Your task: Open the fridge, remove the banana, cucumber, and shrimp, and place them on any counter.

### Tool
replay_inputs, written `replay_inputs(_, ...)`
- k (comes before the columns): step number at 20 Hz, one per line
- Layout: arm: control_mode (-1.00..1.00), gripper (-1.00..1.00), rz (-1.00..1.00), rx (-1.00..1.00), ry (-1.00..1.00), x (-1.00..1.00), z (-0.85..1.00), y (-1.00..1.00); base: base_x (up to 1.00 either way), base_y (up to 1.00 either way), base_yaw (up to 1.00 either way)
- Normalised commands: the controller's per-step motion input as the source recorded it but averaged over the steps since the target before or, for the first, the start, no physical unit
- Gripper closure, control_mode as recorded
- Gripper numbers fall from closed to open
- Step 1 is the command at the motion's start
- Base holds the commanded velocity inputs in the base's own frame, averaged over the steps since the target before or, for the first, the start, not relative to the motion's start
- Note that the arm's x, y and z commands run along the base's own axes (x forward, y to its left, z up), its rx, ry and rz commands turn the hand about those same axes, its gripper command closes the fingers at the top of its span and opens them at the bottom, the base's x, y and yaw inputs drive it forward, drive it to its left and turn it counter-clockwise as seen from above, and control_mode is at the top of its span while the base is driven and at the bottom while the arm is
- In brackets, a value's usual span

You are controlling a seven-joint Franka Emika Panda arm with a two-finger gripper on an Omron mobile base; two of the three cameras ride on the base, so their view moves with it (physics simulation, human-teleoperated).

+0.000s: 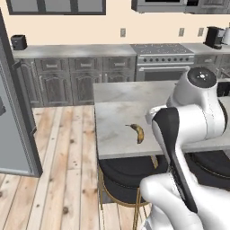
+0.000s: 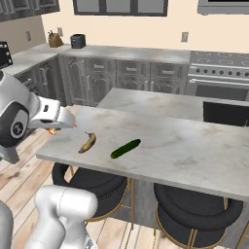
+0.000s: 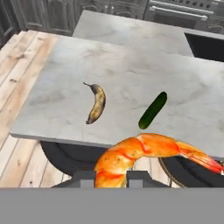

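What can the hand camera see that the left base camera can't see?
Just the hand view: the shrimp, big and orange, pinched in the shut claw, and the green cucumber lying to the right of the banana.

Just the left base view: the fridge with its door swung open at the left edge, and the coffee maker by the back wall.

Both: the banana lying on the counter near its front edge, the wooden floor, the dark cabinets and the stove at the back.
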Motion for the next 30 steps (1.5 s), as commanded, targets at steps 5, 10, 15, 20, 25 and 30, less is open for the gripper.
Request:
replay_inputs(5, -1.0, 1.0, -0.16, 0.12, 0.43, 0.87, -0.2, -0.19, 0.0, 0.0, 0.0)
replay_inputs(10, -1.0, 1.0, -0.11, 0.08, 0.21, 0.65, -0.47, -0.44, 0.0, 0.0, 0.0)
replay_inputs(15, -1.0, 1.0, -0.09, 0.05, 0.05, 0.48, -0.74, -0.42, 0.0, 0.0, 0.0)
replay_inputs(20, -1.0, 1.0, -0.04, 0.01, 0.0, 0.71, -0.94, -0.17, 0.0, 0.0, 0.0)
replay_inputs(25, -1.0, 1.0, -0.03, 0.01, -0.01, 0.85, -0.73, 0.0, 0.0, 0.0, 0.0)
replay_inputs(30, -1.0, -1.0, -0.03, 0.01, 0.0, 0.45, -0.54, 0.0, 0.0, 0.0, 0.0)
